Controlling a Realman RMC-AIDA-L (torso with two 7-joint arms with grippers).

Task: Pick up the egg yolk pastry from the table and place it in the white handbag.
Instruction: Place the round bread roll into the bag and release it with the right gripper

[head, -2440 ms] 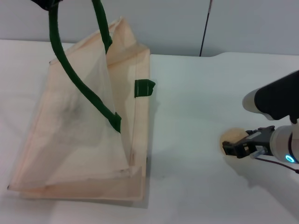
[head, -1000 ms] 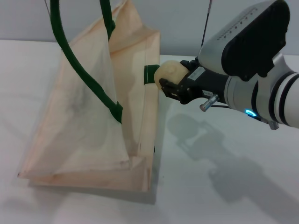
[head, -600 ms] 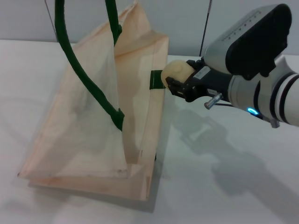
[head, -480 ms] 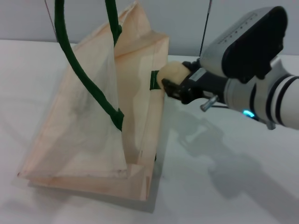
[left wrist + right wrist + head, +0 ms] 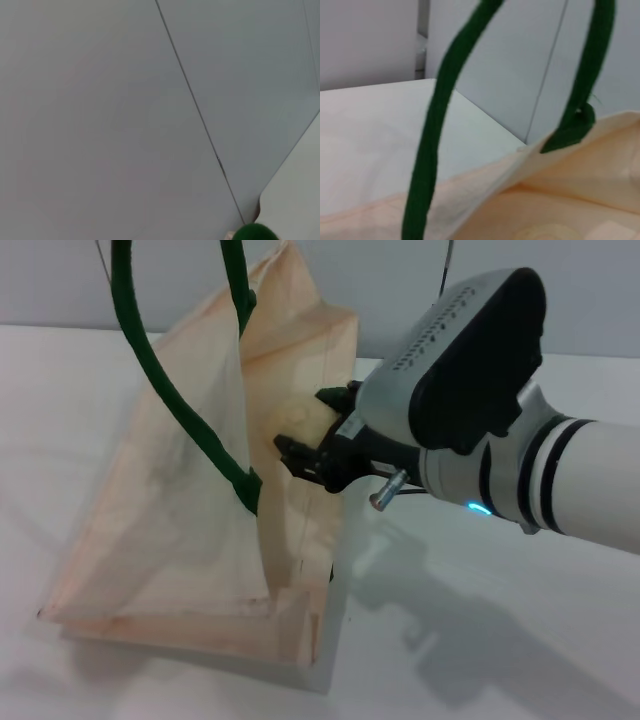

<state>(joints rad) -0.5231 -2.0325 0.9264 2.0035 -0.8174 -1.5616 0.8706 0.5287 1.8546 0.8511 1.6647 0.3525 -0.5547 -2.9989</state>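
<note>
A grey wall (image 5: pixel 125 110) fills the frame, with a rounded dark green shape (image 5: pixel 255 233), perhaps the bag's handle, at one edge.

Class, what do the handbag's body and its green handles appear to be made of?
The white handbag looks like thin matte cream fabric: it creases and light passes through its panels. Its green handles look like thick soft cord or rope, round and bending in loops.

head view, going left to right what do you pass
White handbag, held up by its green handles → right gripper reaching into the bag's open top, fingers around the egg yolk pastry → the right arm's grey and black body over the white table.
</note>
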